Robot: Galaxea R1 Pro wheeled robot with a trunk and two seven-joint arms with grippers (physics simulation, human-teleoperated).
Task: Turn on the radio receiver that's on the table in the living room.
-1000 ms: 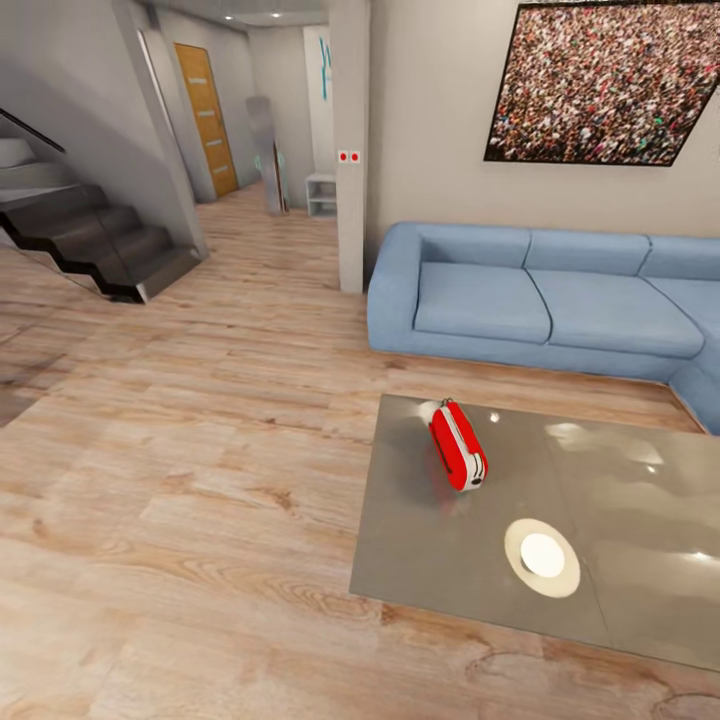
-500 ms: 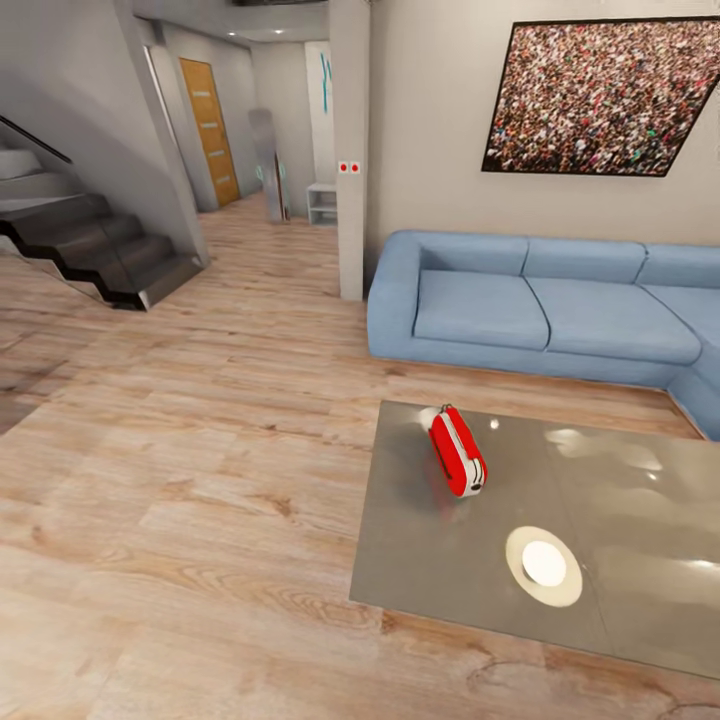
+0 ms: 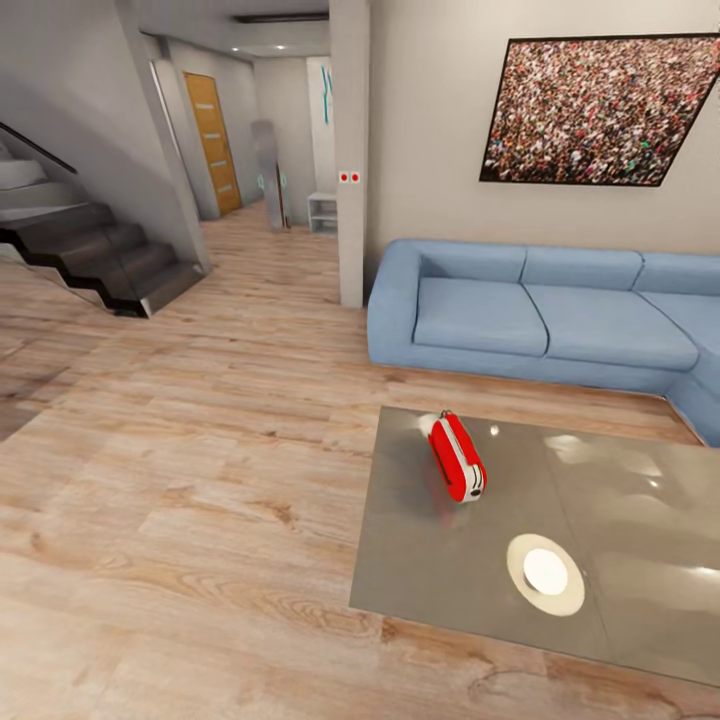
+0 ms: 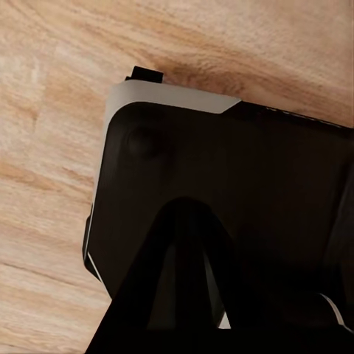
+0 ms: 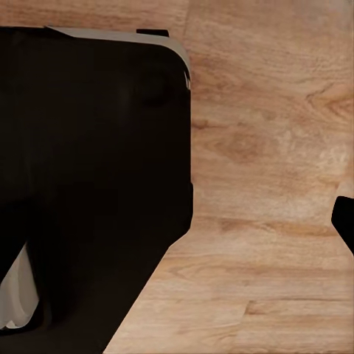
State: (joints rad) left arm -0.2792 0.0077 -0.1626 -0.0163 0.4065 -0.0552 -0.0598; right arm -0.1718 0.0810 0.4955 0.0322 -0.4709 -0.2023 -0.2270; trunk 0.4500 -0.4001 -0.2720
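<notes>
Red radio [image 3: 458, 457] lies on the glass table [image 3: 620, 560]; robot stands nearby, reaching comes next; claw state cannot be told.

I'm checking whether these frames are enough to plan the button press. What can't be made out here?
- Radio on the table, head view: any power switch is too small to tell.
- Table: cut off by the head view's right edge.
- Left wrist view: dark robot body over the floor; gripper state unreadable.
- Right wrist view: the same, a black fingertip shows at the right edge.
</notes>
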